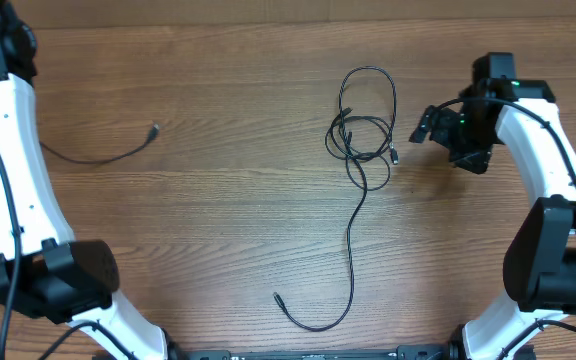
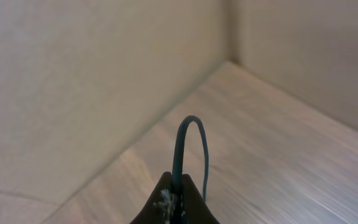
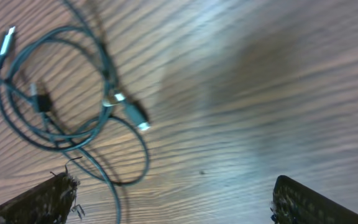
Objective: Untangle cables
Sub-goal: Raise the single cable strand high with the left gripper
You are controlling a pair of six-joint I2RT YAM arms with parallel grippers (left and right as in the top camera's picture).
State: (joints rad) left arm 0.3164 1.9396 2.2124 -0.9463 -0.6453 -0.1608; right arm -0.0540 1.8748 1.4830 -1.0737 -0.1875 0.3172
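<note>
Two white robot arms flank a pale wood-grain bench (image 1: 218, 230), the left arm (image 1: 8, 170) along its left edge and the right arm (image 1: 548, 170) along its right edge. Toward the far edge, right of centre, the cables (image 1: 363, 130) lie as thin, glossy black cords looped over one another in a loose knot, with one long tail (image 1: 351, 250) running to the near edge. A separate cord (image 1: 98, 157) lies near the left edge, well apart from the knot. The left gripper (image 2: 174, 202) is pinched fully closed on a thin dark cord (image 2: 182, 149) that arches up from its fingertips, probably that separate one. The right gripper (image 1: 430, 125) is spread wide and empty, just beside the knot's right side. Small silver-tipped plugs (image 3: 135, 115) poke from the loops. To do this step well, the right jaws should probably take a single outer strand or plug end, not a crossing, and draw it gently sideways so the loops slip free rather than tighten.
</note>
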